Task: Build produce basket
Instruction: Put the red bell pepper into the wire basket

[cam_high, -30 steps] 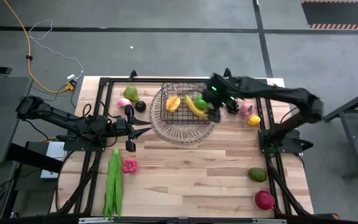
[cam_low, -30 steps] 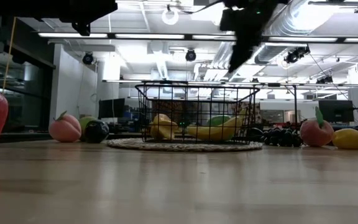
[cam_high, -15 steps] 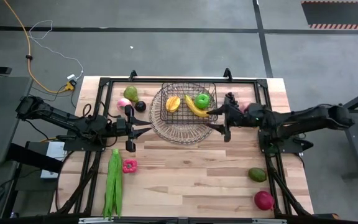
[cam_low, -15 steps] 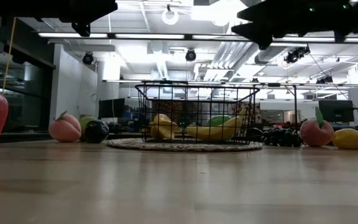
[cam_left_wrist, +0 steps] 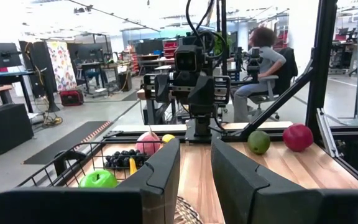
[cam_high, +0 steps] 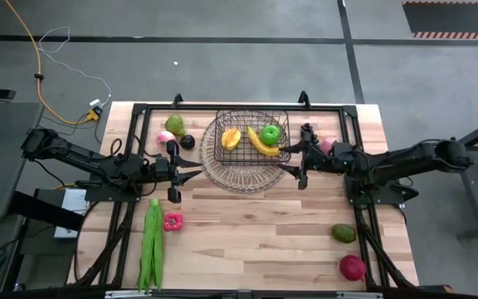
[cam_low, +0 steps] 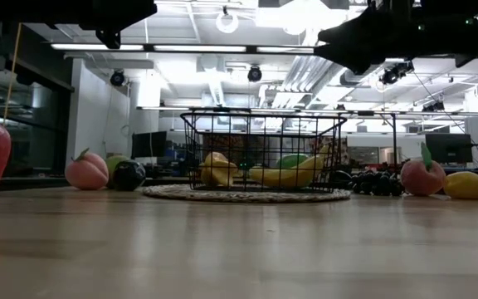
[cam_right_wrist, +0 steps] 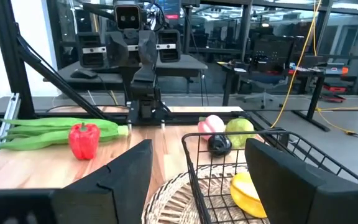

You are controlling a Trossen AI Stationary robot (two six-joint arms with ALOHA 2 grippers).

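The wire basket point(cam_high: 252, 111) stands on a round woven mat at the table's far middle. It holds a yellow banana point(cam_high: 260, 142), a green apple point(cam_high: 270, 133) and an orange-yellow piece point(cam_high: 231, 138). My right gripper point(cam_high: 288, 163) is open and empty. It lies level just right of the basket and points at it point(cam_right_wrist: 253, 155). My left gripper point(cam_high: 197, 172) hangs level just left of the basket, with a narrow gap between its fingers point(cam_left_wrist: 166, 168), and is empty. Long green pods point(cam_high: 151, 242) and a red pepper point(cam_high: 173, 221) lie at the near left.
A pink peach point(cam_high: 165, 138), a green pear point(cam_high: 174, 124) and a dark fruit point(cam_high: 187, 142) lie left of the basket. A pink fruit point(cam_high: 327, 143) lies under my right arm. A green fruit point(cam_high: 343, 233) and a red apple point(cam_high: 352, 267) lie near right. A person sits beyond the table point(cam_left_wrist: 263, 62).
My right gripper has drawn back from above the basket toward the table's right edge. It has tipped from pointing down to lying level, facing the basket. The green apple stays in the basket.
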